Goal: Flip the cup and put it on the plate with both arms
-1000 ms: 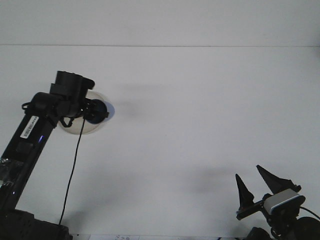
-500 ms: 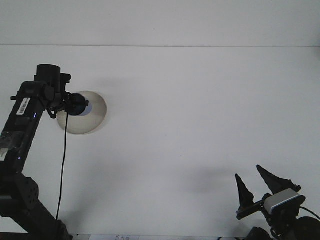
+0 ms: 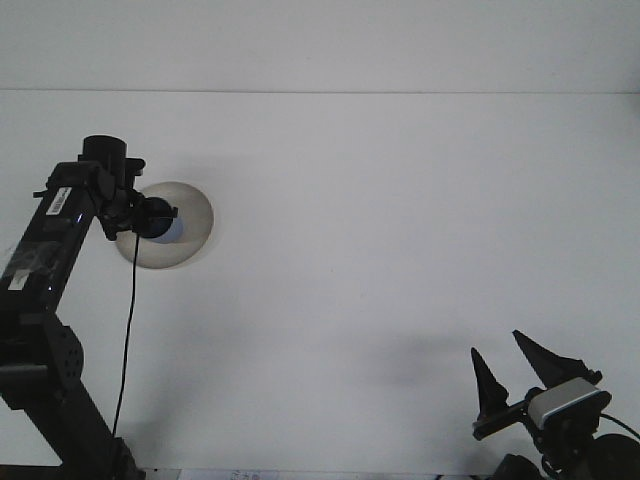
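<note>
Pale and shallow, the plate (image 3: 185, 240) lies on the white table (image 3: 400, 220) at the far left, and the cup (image 3: 172, 228) (only a bluish patch of it shows) sits over the plate's middle, right at the left gripper (image 3: 150, 218), whose jaws I cannot tell to be clenched or released. The right gripper (image 3: 510, 372) waits near right, jaws spread and empty. The risk I see is the cup tipping or rolling off the plate if the left arm pulls away while the jaws are snagged on it.
</note>
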Available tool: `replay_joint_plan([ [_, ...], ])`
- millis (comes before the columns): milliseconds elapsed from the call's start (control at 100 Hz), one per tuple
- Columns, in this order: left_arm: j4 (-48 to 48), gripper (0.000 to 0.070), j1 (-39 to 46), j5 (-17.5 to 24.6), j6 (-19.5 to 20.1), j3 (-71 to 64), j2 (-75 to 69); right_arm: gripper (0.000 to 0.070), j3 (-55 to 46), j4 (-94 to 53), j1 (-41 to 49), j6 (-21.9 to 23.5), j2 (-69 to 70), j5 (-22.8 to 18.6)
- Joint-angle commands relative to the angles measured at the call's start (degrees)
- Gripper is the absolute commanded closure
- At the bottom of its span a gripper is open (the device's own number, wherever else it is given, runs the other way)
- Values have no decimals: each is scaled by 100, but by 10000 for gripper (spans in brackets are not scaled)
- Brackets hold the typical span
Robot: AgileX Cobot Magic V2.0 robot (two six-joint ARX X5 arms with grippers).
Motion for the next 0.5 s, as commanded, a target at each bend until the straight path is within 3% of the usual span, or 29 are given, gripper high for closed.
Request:
replay_joint_plan([
  [0,39,695,13,4,-83,122,120,232,22,37,48,74,0,-2],
  [380,179,671,31,4,-170,122,258,232,22,59,48,77,0,0],
  [430,223,603,31,4,-205,122,258,232,22,59,48,77,0,0],
  [490,299,436,39,4,-293,125,258,232,22,59,48,77,0,0],
])
